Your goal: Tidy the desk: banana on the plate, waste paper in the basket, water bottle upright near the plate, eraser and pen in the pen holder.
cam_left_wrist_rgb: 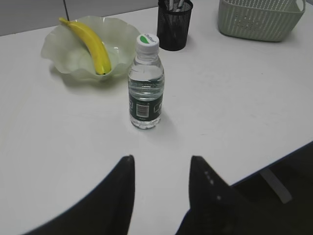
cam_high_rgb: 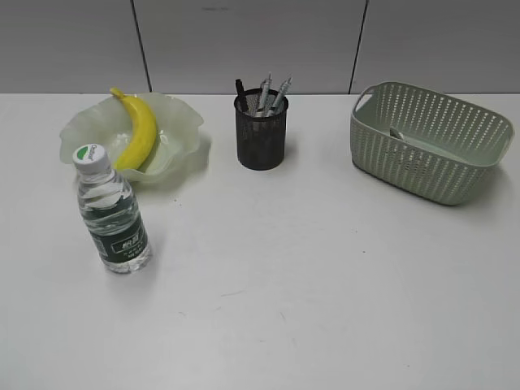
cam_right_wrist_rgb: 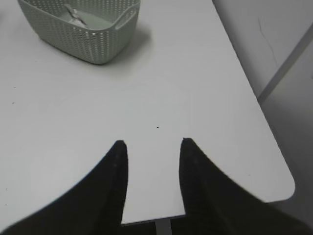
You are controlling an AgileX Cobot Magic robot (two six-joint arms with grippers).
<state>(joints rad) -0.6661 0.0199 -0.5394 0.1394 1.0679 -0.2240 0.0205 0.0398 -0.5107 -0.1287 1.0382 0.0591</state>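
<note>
Two grippers stand part open and empty above the desk (cam_high_rgb: 325, 284). The water bottle (cam_left_wrist_rgb: 145, 83) stands upright, long axis vertical, straight ahead of the left gripper (cam_left_wrist_rgb: 161, 169), the nearer arm, beside the plate (cam_left_wrist_rgb: 58, 54) holding the banana (cam_left_wrist_rgb: 93, 46). The right gripper (cam_right_wrist_rgb: 151, 147) faces the basket (cam_right_wrist_rgb: 88, 36), well apart. Bare white tabletop lies between; the room shows grey wall panels.

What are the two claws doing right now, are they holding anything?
Left gripper: open, holding nothing, back from the water bottle.
Right gripper: open, holding nothing, over bare desk.
</note>
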